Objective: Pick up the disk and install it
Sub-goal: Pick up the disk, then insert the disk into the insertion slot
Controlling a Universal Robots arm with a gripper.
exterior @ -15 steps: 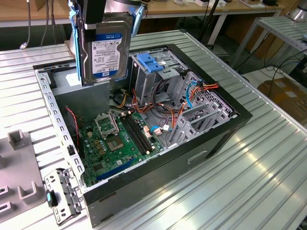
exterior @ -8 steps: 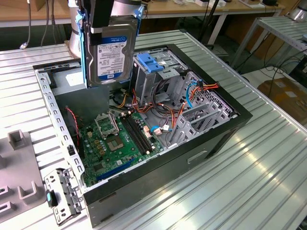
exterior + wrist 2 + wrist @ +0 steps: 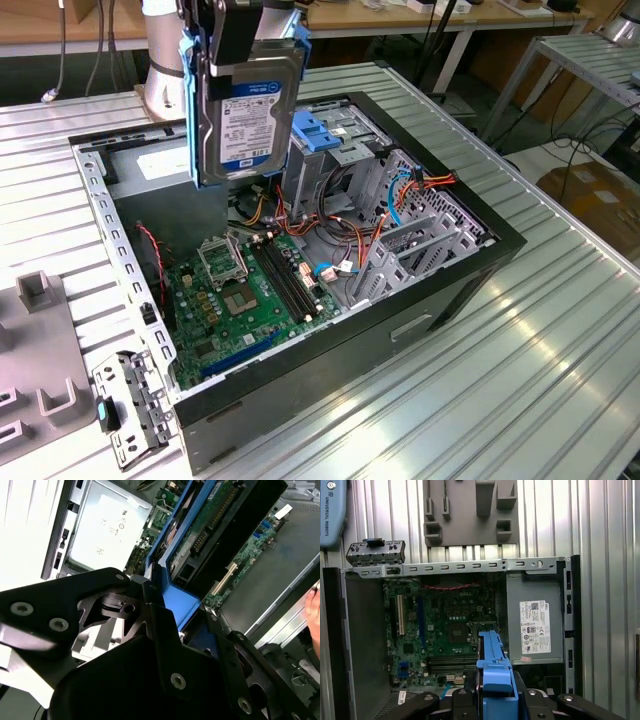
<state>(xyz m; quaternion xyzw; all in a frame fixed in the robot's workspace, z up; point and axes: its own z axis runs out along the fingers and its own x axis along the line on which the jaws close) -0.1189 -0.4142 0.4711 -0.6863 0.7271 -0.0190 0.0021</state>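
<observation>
Silver disk (image 3: 250,100) (blue-framed), green motherboard (image 3: 240,300) — black case (image 3: 300,400)

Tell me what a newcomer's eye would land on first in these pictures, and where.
The disk, silver in its blue bracket, hangs clamped in the pincer above the open computer case in the exterior view. Below it, the green motherboard lies on the case floor. In the first wrist view a grey metal box with a white sticker sits in a corner of the case.

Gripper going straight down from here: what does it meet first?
The disk it holds would probably land on the green motherboard, close beside the grey power supply box; depth unclear.
</observation>
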